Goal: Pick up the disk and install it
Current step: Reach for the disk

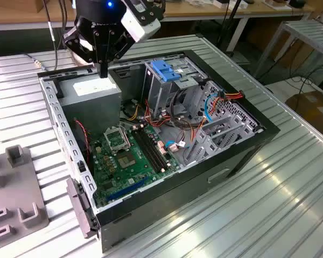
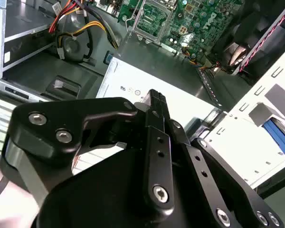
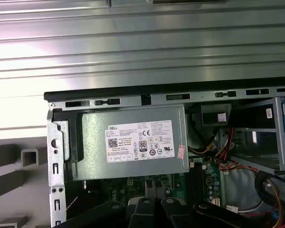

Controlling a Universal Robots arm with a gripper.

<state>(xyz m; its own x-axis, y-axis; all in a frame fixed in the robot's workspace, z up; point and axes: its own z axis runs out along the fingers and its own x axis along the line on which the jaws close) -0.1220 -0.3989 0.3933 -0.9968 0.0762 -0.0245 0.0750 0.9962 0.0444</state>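
Beside the black computer case (image 1: 242, 156), the blue-framed metal disk (image 2: 279, 135) rests in a grey holder (image 2: 247, 147); likely rigid, weighty, shock-sensitive, best gripped across its long edges. Farther, the empty hand (image 1: 103, 72), pressed together, hangs over the grey power supply (image 1: 91, 97).

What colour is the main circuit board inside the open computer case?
The circuit board is green; it shows best in the exterior view.
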